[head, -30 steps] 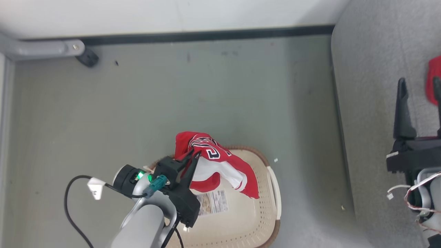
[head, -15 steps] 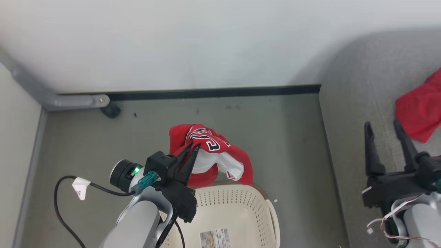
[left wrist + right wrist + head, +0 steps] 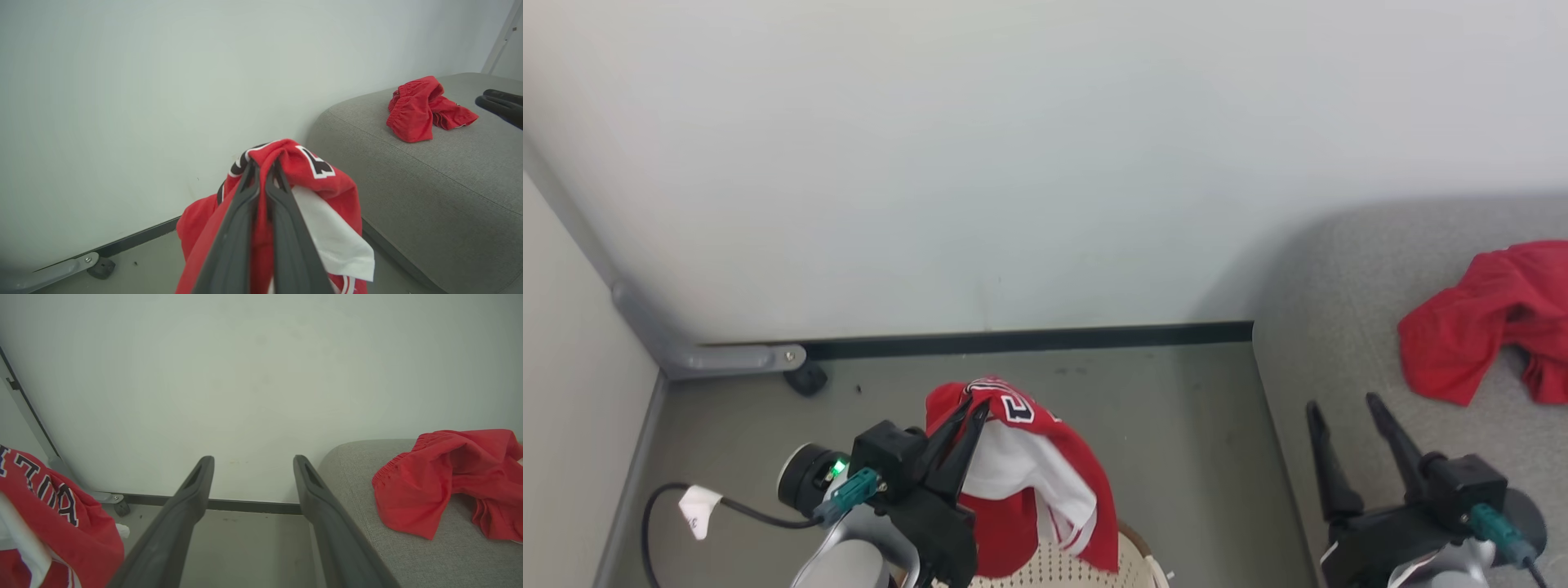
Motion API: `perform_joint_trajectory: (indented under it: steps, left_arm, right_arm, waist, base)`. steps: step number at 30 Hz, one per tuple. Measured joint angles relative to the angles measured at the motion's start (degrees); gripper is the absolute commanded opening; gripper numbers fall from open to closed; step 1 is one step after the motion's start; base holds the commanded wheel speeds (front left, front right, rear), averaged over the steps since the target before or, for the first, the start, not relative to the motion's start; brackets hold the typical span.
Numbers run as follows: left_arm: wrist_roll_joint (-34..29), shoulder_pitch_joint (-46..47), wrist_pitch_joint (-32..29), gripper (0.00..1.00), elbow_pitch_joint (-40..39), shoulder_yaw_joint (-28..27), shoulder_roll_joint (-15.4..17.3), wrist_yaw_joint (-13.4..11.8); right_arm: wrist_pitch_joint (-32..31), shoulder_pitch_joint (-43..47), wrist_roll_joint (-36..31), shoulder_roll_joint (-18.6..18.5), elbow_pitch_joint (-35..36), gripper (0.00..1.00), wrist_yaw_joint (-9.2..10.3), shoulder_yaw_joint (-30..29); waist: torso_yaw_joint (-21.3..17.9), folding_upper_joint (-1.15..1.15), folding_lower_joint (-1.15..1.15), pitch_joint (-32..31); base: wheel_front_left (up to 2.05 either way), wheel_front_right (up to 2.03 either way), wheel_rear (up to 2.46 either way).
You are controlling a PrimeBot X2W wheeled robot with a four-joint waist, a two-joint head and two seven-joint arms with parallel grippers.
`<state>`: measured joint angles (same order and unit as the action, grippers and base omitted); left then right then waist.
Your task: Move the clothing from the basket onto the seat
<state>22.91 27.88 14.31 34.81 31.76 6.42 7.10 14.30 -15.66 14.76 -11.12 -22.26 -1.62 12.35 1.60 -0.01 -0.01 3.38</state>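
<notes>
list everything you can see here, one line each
wall: one, white, at the back
seat: one, grey fabric, at the right
floor: one, grey-green, between wall and seat
skirting strip: one, black, along the wall's foot
metal bar: one, grey, low in the left corner
basket: one, cream, perforated, on the floor at the bottom edge
jersey: one, red with white panel and navy lettering, hanging over the basket
shorts: one, red, crumpled on the seat
left tool: one, dark, shut on the jersey
right tool: one, dark, open, holding nothing, over the seat's edge
</notes>
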Motion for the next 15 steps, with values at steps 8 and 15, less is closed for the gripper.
perform_joint_trajectory:
  steps: [8,15]
  left_arm:
    - [1.8,-3.6,0.0,0.00,-5.1,-0.1,1.8,0.0]
    - [2.2,-4.0,-1.2,0.00,-8.8,0.1,2.4,0.0]
  right_arm:
    - [0.0,2.4,-0.4,1.6,0.3,1.00,-1.20,3.2]
    - [0.0,3.5,-1.2,2.0,0.6,1.00,-2.43,6.2]
  waist:
    - [-1.2,0.00,0.00,-4.5]
    - [-3.1,0.00,0.01,-5.4]
  base:
    - [0.00,0.00,0.00]
    - [0.00,0.00,0.00]
